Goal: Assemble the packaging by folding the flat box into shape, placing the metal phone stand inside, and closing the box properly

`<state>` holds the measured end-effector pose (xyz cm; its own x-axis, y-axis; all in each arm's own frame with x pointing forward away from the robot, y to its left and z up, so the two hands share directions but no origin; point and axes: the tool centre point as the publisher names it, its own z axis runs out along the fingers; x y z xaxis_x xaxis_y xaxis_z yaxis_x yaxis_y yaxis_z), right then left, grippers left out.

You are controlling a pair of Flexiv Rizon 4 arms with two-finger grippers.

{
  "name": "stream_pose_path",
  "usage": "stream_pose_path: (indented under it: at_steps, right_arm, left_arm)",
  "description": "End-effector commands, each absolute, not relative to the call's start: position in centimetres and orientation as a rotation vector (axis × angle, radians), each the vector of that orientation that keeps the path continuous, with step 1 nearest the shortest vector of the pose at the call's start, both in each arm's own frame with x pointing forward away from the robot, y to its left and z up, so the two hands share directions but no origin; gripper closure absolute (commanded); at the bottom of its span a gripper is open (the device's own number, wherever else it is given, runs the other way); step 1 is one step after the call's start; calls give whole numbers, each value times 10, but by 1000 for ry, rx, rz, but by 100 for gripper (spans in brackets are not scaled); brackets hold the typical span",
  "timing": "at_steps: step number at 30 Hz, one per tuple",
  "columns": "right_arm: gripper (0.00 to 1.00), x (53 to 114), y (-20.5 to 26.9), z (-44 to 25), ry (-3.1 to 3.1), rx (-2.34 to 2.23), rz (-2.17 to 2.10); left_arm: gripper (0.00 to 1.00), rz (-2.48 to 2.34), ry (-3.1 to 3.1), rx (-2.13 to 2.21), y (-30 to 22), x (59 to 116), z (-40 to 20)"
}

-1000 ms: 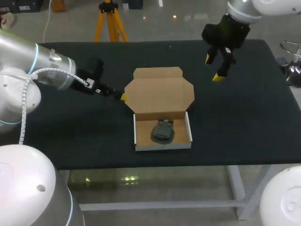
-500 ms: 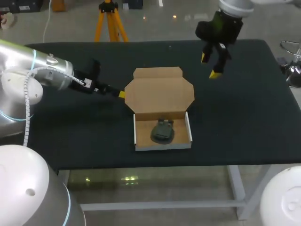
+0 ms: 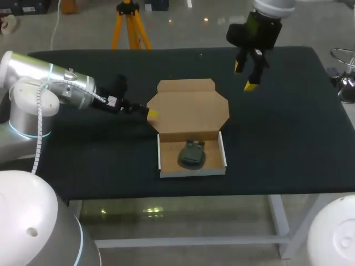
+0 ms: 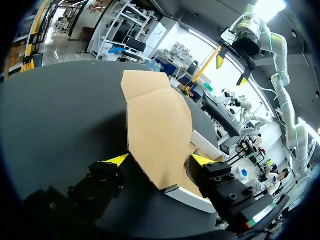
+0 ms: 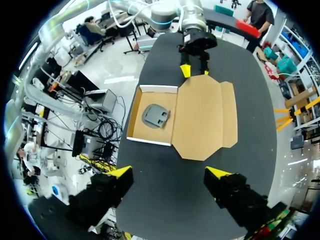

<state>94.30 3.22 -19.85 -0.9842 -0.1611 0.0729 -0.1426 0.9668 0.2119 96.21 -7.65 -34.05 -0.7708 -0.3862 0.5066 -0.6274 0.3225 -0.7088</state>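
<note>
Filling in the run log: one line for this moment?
stand in box | lid open, flat | left hand open at lid's left edge | right hand open, high, clear of lid

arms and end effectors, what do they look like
The left arm and right arm are rounded silver-white links; the left one has light blue joint rings and a white ribbed cable. The left end effector and right end effector are black, each with two fingers tipped bright yellow.
</note>
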Motion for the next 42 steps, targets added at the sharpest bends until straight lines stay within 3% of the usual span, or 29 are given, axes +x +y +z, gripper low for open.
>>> stream_pose_path:
  at_steps: [1,4,6,7,21,37,42]
  right_arm:
    - [0,944,33,-197,-3023,233,-309]
    - [0,944,33,-197,-3022,231,-305]
    - [0,944,33,-197,-3022,229,-302]
    - [0,944,33,-197,-3021,228,-301]
    - [0,944,35,-199,-3017,235,-287]
    - [0,944,37,-199,-3014,232,-268]
    - [0,943,38,-199,-3011,228,-262]
  left_arm:
    - [29,1446,-2299,836,-87,967,-347]
    - [37,1446,-2297,801,-95,964,-347]
    - [50,1450,-2297,778,-100,962,-347]
    - [51,1449,-2298,765,-103,961,-346]
    - [65,1509,-2308,634,-116,951,-339]
    - [93,1560,-2312,502,-123,947,-336]
    - [88,1580,-2309,471,-124,946,-335]
